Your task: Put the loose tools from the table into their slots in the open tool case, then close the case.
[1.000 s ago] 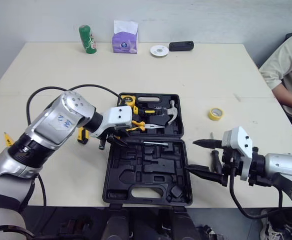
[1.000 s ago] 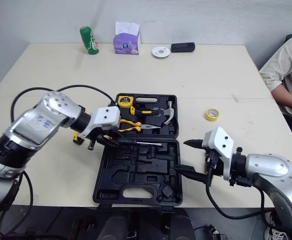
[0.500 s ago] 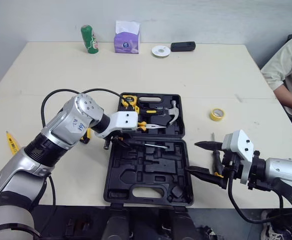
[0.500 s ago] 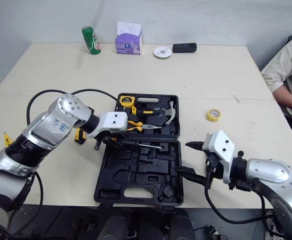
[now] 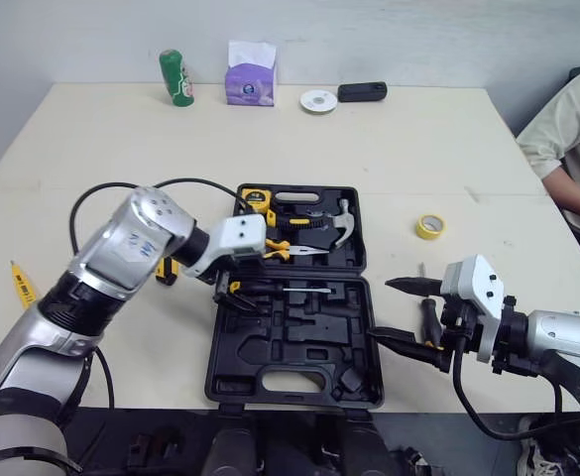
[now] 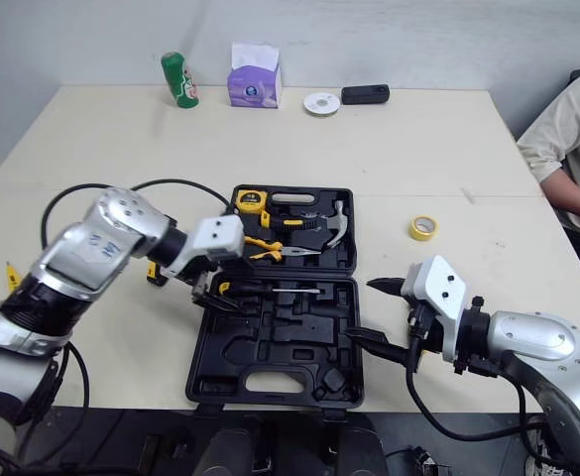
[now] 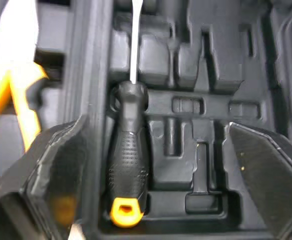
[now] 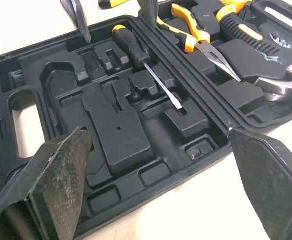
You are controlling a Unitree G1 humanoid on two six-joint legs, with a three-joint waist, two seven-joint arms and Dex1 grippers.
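Sideways, the screwdriver lies along the case hinge, blade rightward, straddled by the open left tool.

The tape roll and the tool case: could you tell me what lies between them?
Only bare table separates the tape roll from the tool case, per the left eye view.

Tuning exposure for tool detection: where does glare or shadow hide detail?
Left wrist view: the screwdriver shaft glints white. Right wrist view: bright highlights on the hammer head, tool case recesses dark but readable. Left eye view: even light, soft shadows.
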